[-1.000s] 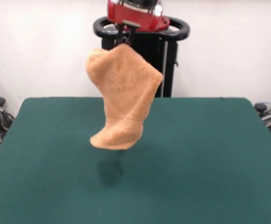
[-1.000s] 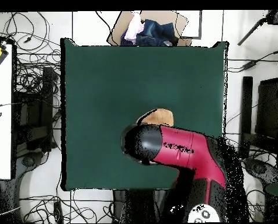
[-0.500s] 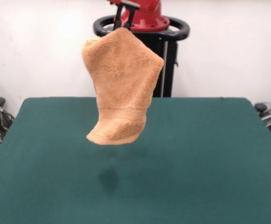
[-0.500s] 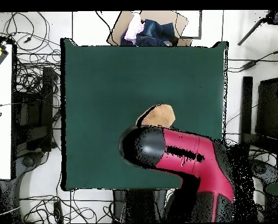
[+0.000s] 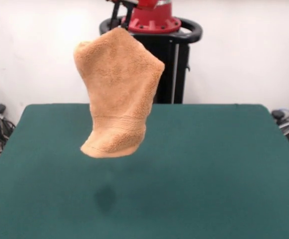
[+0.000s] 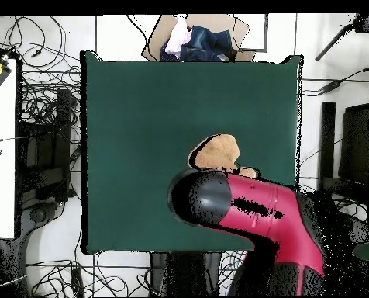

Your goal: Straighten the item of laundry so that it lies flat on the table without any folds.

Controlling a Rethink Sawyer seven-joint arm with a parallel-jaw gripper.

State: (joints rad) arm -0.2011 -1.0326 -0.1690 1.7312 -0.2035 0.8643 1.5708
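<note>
Fingers of the gripper (image 5: 120,15), at the top centre of the front view, pinch the upper corner of the towel (image 5: 117,92). The towel hangs bunched, entirely clear of the green table (image 5: 209,169), left of centre; its shadow falls on the felt below.

A robotics lab. A green felt tabletop (image 6: 141,116) stands on a pale floor strewn with tangled black cables (image 6: 44,101), thickest at the frame's left. A red robot arm (image 6: 269,213) reaches in from the lower right, and a cardboard box of clothes (image 6: 195,39) sits at top centre on the floor.
</note>
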